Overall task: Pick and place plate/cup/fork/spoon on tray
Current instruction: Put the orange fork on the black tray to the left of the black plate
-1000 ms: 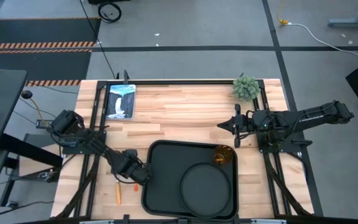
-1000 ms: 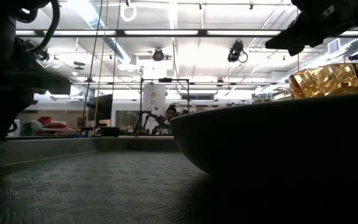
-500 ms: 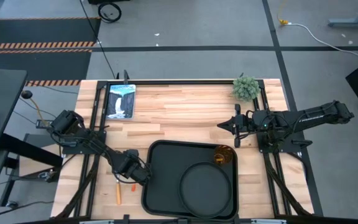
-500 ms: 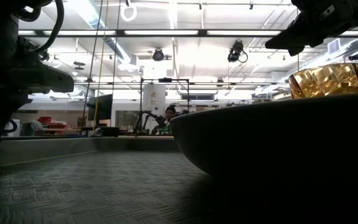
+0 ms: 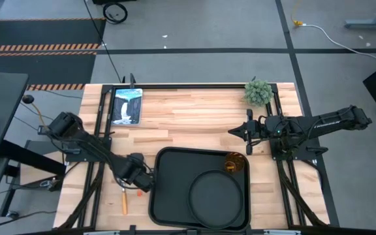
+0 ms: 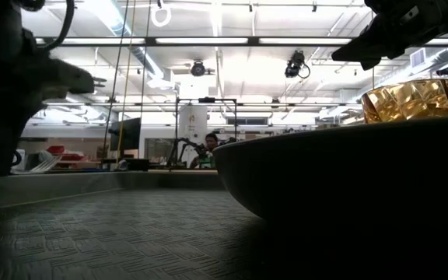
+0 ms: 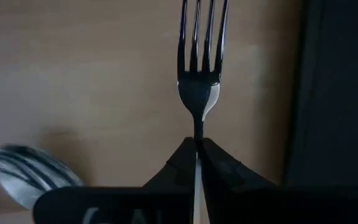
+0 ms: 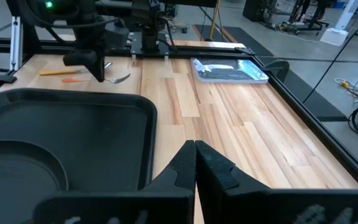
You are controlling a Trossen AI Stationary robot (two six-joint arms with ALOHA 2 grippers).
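Note:
The black tray [image 5: 168, 163] lies at the table's near middle. The black plate [image 5: 217, 196] rests on it at the near right, and the amber cup [image 5: 234, 163] stands in its far right corner. My left gripper [image 5: 136, 177] is just off the tray's left edge, shut on the fork [image 7: 199, 68]. The fork's red-orange handle end [image 5: 138, 192] sticks out toward the near edge. The spoon [image 5: 124, 201] lies flat on the table left of it, and its bowl [image 7: 33, 177] shows in the left wrist view. My right gripper [image 5: 230, 132] is shut and empty beyond the tray's far right corner. My left gripper pinches the fork's thin silver neck [image 7: 197, 132], just behind the tines, between its two fingers. The fingers come from above, pointing down, and lie across the fork. The fork lies about level, tines [image 8: 118, 79] toward the far edge. I cannot tell whether it is clear of the table.
A small green plant [image 5: 258, 92] stands at the far right corner and a book [image 5: 126, 104] lies at the far left. Bare wood lies between the tray's far rim and these. Black frame rails run along the table's left and right sides.
My left gripper has gone up a little and slightly toward the table's left edge, and has just closed on the fork. My right arm has kept still.

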